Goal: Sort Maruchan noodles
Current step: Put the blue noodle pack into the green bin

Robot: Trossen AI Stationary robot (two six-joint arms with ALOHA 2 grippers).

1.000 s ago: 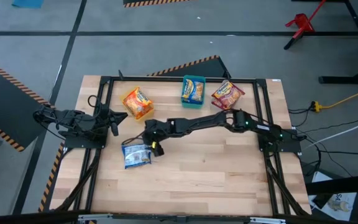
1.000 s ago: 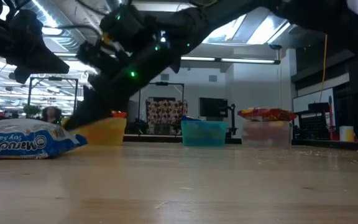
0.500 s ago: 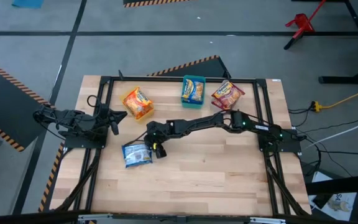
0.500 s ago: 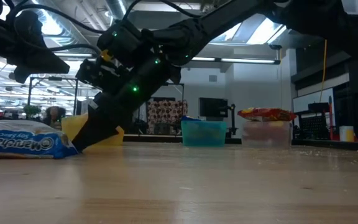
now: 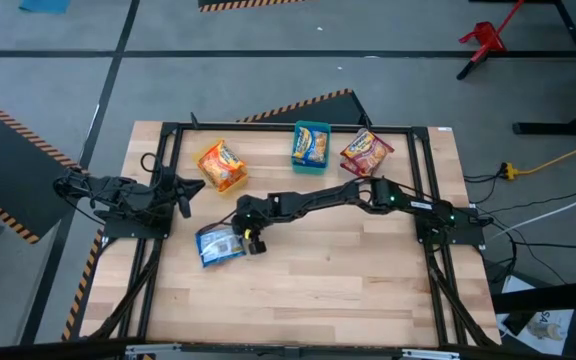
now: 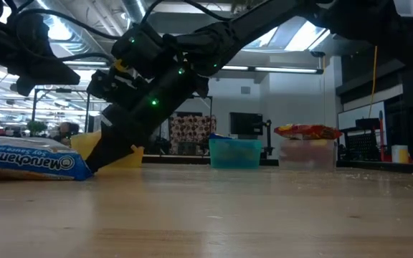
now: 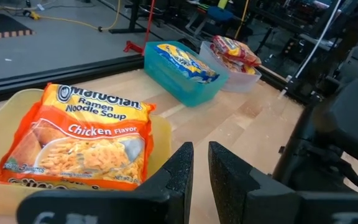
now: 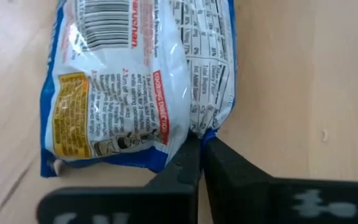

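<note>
A blue-and-white Maruchan packet (image 5: 218, 246) (image 6: 24, 161) lies flat on the wooden table left of the middle. My right gripper (image 5: 251, 243) (image 8: 202, 149) is at the packet's right-hand edge, shut on it. An orange chicken-flavour packet (image 7: 82, 134) lies in the yellow bin (image 5: 221, 165) at the far left. A blue-and-yellow packet lies in the teal bin (image 5: 310, 146), and a red packet lies in the clear bin (image 5: 366, 152). My left gripper (image 5: 183, 195) (image 7: 201, 168) waits slightly open at the table's left edge, near the yellow bin. My right gripper pinches the blue packet's crimped edge (image 8: 205, 132), near a corner, between its two fingers. The fingers (image 6: 110, 154) slant down at it from the table's right. The packet stays on the table with its printed back up.
The three bins stand in a row along the far edge. A black frame (image 5: 268, 127) runs around the table top. Bare wood (image 5: 348, 280) stretches over the near half and the right side.
My right gripper has sunk toward the table and shut on the blue packet's edge. The packet has slid a little toward the table's left edge and turned slightly.
</note>
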